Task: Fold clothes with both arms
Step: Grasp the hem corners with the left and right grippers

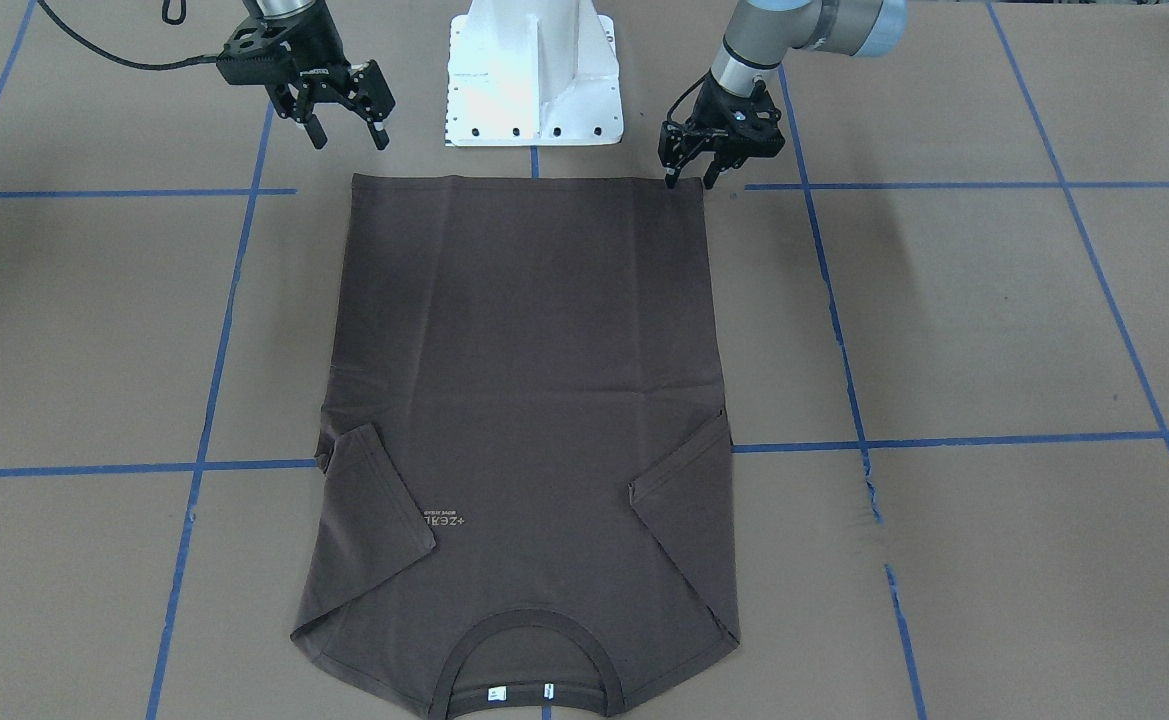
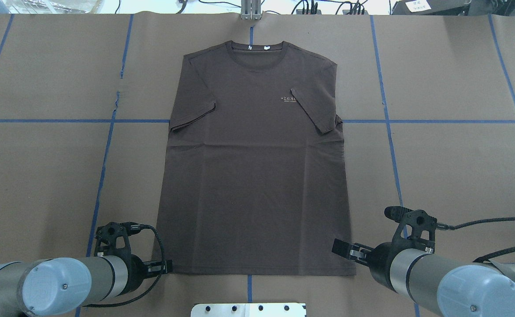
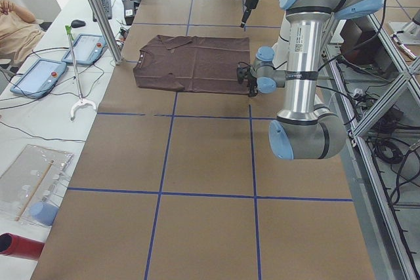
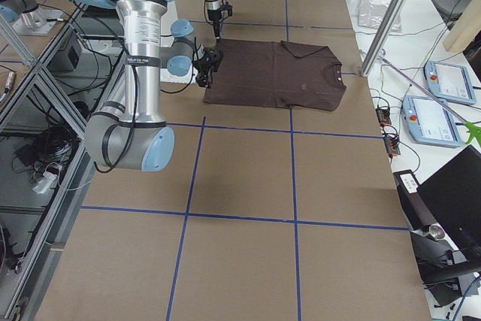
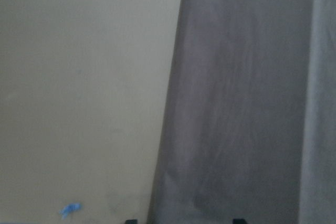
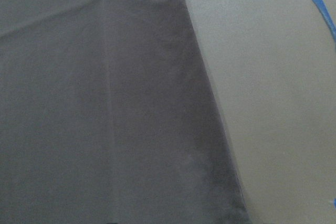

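The dark brown T-shirt (image 1: 529, 380) lies flat on the brown paper, front up. Both sleeves are folded in, the collar (image 1: 529, 650) lies away from the robot and the hem lies toward it. My left gripper (image 1: 692, 178) is open and low over the hem's left corner. In the left wrist view the shirt's side edge (image 5: 168, 129) runs between the two fingertips. My right gripper (image 1: 349, 135) is open and hangs higher, just outside the other hem corner, with nothing in it. From overhead, the left gripper (image 2: 165, 267) and right gripper (image 2: 343, 248) flank the hem.
The white pedestal base (image 1: 534, 80) stands just behind the hem. Blue tape lines (image 1: 204, 400) grid the paper. Beyond the collar end, a side table holds tablets (image 3: 39, 73), a grabber stick (image 3: 75, 70) and a metal post (image 3: 98, 11).
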`<state>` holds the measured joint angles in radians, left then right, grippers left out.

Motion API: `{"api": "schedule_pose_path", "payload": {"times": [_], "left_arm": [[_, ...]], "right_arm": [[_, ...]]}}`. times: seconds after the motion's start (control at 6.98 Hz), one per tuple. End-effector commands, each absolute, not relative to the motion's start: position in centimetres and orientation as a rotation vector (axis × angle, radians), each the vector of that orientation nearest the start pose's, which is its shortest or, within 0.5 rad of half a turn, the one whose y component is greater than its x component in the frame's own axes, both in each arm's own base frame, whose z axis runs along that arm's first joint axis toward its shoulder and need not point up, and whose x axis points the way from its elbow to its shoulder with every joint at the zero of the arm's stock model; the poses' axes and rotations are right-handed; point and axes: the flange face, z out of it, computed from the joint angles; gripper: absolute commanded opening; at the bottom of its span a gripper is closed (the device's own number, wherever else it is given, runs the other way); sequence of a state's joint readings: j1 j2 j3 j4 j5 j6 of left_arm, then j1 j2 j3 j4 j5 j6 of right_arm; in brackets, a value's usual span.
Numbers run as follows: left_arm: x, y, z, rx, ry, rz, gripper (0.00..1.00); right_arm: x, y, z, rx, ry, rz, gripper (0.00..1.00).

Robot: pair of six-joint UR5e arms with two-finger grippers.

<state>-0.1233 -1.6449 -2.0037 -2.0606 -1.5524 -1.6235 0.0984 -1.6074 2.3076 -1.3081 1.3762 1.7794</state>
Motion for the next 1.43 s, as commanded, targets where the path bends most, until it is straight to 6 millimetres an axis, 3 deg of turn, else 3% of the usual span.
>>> {"api": "schedule_pose_path", "payload": {"times": [0.0, 0.14, 0.57, 0.86, 1.15, 1.29], "left_arm": [[49.3, -19.5, 36.3, 0.038, 1.003, -0.19, 0.36], [49.2, -19.6, 36.2, 0.034, 1.005, -0.2, 0.0], [48.5, -19.7, 35.4, 0.036, 1.023, -0.202, 0.0], [48.4, -19.7, 34.4, 0.036, 1.043, -0.202, 0.0], [48.4, -19.8, 34.5, 0.039, 1.041, -0.205, 0.0], [48.4, -20.0, 34.3, 0.065, 1.044, -0.218, 0.0]], "right_arm": [[-40.4, -19.4, 30.7, 0.127, -0.978, 0.377, 0.95], [-40.4, -19.4, 30.7, 0.127, -0.979, 0.377, 0.96], [-40.5, -19.3, 30.9, 0.129, -0.973, 0.376, 0.95], [-41.5, -18.6, 32.1, 0.097, -0.945, 0.436, 0.76], [-42.3, -16.9, 34.9, 0.099, -0.889, 0.429, 0.71], [-42.6, -16.4, 35.2, 0.094, -0.88, 0.42, 0.71]]}}
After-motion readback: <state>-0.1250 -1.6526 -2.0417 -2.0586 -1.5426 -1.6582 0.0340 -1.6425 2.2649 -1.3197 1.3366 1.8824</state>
